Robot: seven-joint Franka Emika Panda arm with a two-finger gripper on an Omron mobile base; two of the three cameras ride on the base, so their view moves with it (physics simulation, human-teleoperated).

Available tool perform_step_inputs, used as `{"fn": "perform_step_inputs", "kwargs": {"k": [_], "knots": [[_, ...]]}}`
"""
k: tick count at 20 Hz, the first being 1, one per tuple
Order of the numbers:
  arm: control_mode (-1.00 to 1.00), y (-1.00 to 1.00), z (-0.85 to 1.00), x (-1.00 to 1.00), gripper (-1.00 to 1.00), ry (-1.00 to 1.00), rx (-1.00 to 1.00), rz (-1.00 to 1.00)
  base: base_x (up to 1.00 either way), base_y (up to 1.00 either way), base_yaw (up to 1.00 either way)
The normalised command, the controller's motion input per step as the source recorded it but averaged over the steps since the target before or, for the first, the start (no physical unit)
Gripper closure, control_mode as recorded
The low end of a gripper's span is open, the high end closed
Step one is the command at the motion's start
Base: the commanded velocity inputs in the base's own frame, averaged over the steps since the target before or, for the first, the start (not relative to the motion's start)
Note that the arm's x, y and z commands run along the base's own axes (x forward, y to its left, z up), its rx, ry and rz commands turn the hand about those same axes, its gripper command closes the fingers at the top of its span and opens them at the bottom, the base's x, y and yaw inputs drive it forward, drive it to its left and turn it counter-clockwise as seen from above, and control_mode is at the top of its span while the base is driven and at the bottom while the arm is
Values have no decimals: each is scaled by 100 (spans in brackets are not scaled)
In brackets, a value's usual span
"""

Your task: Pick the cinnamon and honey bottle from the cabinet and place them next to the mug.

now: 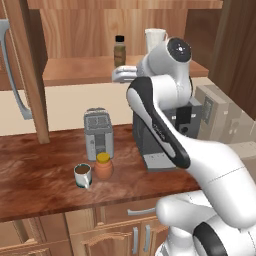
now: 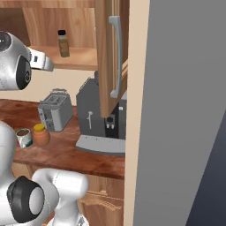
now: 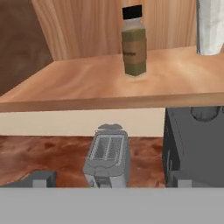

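My end effector (image 3: 110, 181) is hanging with jaws wide, in front of the cabinet (image 1: 90, 30) shelf edge. On the shelf, the cinnamon (image 3: 133, 41) is standing alone, with bare plank to its left; a white cup (image 1: 155, 40) is standing near on its right. Below, on the desk (image 1: 40, 175), the toaster (image 1: 98, 134) and coffee machine (image 2: 99, 119) are blocking the back, while the honey bottle (image 1: 103, 166) is sitting just beside the mug (image 1: 83, 175), with free wood in front.
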Motion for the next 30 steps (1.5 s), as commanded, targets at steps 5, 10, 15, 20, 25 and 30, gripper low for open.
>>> {"fn": "perform_step_inputs", "kwargs": {"k": [5, 10, 15, 20, 25, 30], "knots": [[-100, -5, 28, 24, -100, 0, -2, 0, 0, 0, 0], [-100, -9, 39, 35, -100, 0, -2, 0, 0, 0, 0], [-100, -11, 15, 54, -100, 0, -3, 0, 0, 0, 0], [-100, -14, 2, 49, -100, 0, -1, -1, 0, 0, 0], [-100, 0, -5, 19, -100, 0, 0, -1, 0, 0, 0], [-100, 0, -11, 20, -100, 0, 0, 0, 0, 0, 0]]}}
